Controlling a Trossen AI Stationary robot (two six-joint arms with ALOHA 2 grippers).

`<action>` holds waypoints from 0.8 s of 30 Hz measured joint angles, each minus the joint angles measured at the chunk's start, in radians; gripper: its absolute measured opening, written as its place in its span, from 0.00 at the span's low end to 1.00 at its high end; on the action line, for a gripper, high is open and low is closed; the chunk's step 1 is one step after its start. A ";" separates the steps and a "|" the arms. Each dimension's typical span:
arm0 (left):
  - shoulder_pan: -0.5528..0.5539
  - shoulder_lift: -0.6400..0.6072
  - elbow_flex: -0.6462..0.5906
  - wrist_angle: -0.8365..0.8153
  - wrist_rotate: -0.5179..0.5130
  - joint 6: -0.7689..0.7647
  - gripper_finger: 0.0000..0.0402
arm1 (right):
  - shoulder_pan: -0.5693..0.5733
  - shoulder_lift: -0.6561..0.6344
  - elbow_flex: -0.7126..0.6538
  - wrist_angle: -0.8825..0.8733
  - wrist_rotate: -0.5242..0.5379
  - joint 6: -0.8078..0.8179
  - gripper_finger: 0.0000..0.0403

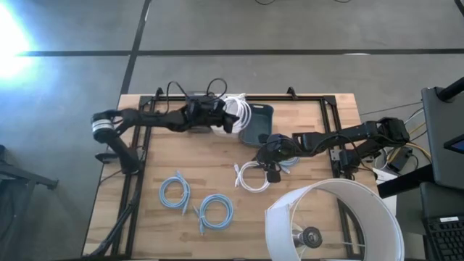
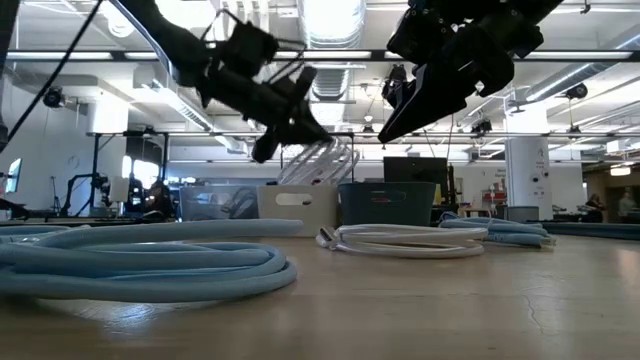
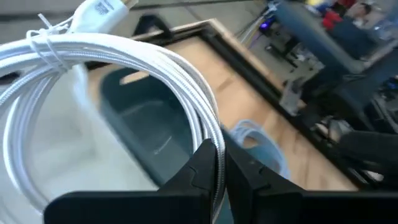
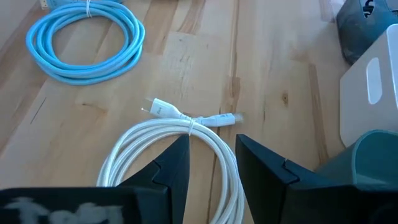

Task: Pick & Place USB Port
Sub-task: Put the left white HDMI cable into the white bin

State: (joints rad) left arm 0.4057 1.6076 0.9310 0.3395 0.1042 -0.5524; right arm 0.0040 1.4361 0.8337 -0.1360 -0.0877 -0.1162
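While a white coil [image 3: 124,68] is clamped by the left gripper [image 3: 221,163] over the bins [image 1: 255,123], the right gripper [image 4: 208,158] is held open. A second coil [image 4: 180,155] lies below it, at 6 o'clock of the bins.

strong glare burns the high view's upper left floor [image 1: 14,43], while the left wrist view is motion-blurred.

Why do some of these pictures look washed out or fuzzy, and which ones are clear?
High view: strong glare whitens the floor at the upper left corner. Low view: ceiling lights shine behind the arms, so they show as dark silhouettes; the blue cable nearest the camera is soft. Left wrist view: the background behind the white cable held by the left gripper looks smeared. Right wrist view: sharp, evenly lit wood.
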 joint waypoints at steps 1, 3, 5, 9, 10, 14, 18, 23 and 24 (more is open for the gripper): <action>0.010 0.015 0.000 0.000 0.010 -0.009 0.06 | 0.000 0.000 0.000 0.000 0.000 0.000 0.31; 0.024 0.043 0.000 -0.004 0.023 -0.029 0.06 | 0.000 0.000 0.000 0.000 0.000 0.000 0.31; 0.035 0.068 0.000 -0.007 0.045 -0.026 0.07 | 0.000 0.000 0.000 -0.001 0.000 0.000 0.31; 0.041 0.107 0.000 -0.007 0.061 -0.026 0.10 | 0.000 0.000 0.000 -0.002 0.000 0.003 0.32; 0.041 0.114 0.000 -0.006 0.057 -0.021 0.10 | 0.000 0.000 0.000 -0.002 0.000 0.003 0.32; 0.040 0.126 0.000 -0.003 0.038 0.036 0.13 | 0.000 0.000 0.000 -0.002 0.000 0.004 0.31; 0.042 0.126 0.000 -0.006 0.032 0.065 0.17 | 0.000 0.000 -0.001 -0.002 0.000 0.004 0.30; 0.042 0.117 0.004 -0.009 0.032 0.065 0.22 | 0.000 0.000 -0.003 -0.002 0.000 0.004 0.31; 0.042 0.109 0.006 -0.010 0.033 0.065 0.23 | 0.000 0.000 -0.004 -0.003 0.000 0.004 0.31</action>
State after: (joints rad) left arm 0.4478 1.7169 0.9372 0.3298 0.1371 -0.4870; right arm 0.0040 1.4364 0.8293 -0.1386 -0.0875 -0.1123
